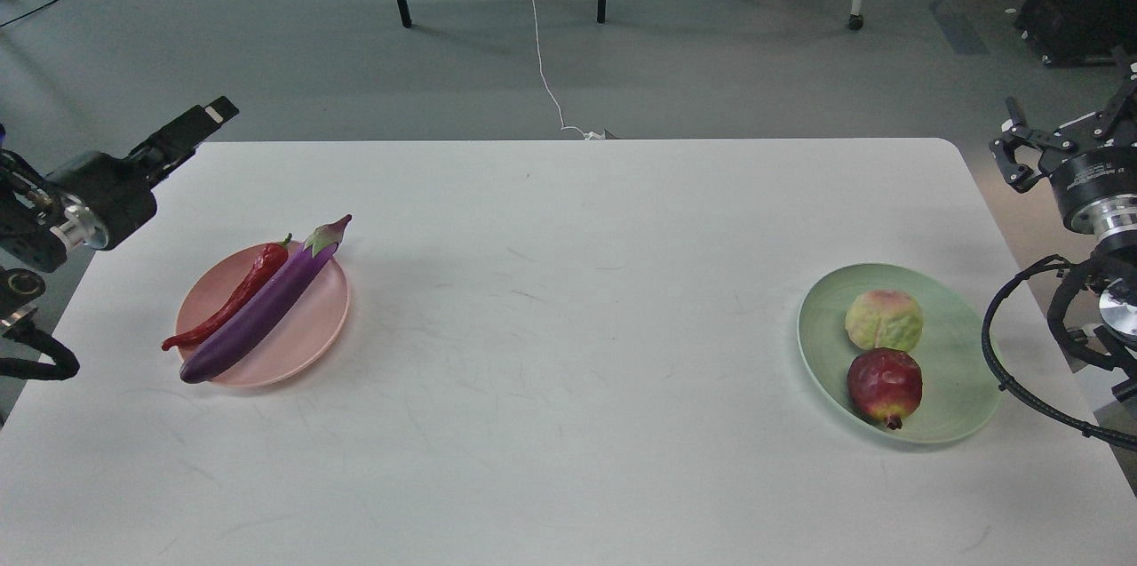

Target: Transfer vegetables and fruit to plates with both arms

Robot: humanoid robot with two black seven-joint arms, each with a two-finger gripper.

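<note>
While weighing how these pieces would handle, judging the eggplant (262, 304) as light, stiff and glossy enough to be slippery, and favouring a hold across its thick middle rather than the tapering stem end. Reckoning the chili (233, 298) as lighter and thinner, likely to roll or pivot, so pinching near mid-length. Treating the pomegranate (884, 386) and the pale lobed fruit (884, 320) as round, firm and prone to rolling, so closing across the widest part from above. Seeing the eggplant long and purple with a greenish cap, lying diagonally on the pink plate (302, 362) and overhanging its rim at both ends, with the curved red chili touching its left side and reaching off toward the table (568, 282). Finding both fruits in the green plate (955, 353), lobed one farther, pomegranate nearer, just beside each other. Noting the left gripper (209, 117) hovering off the table's far-left corner and the right gripper (1021, 153) off the right edge, both holding nothing; failing to tell how wide either pair of jaws is standing.
</note>
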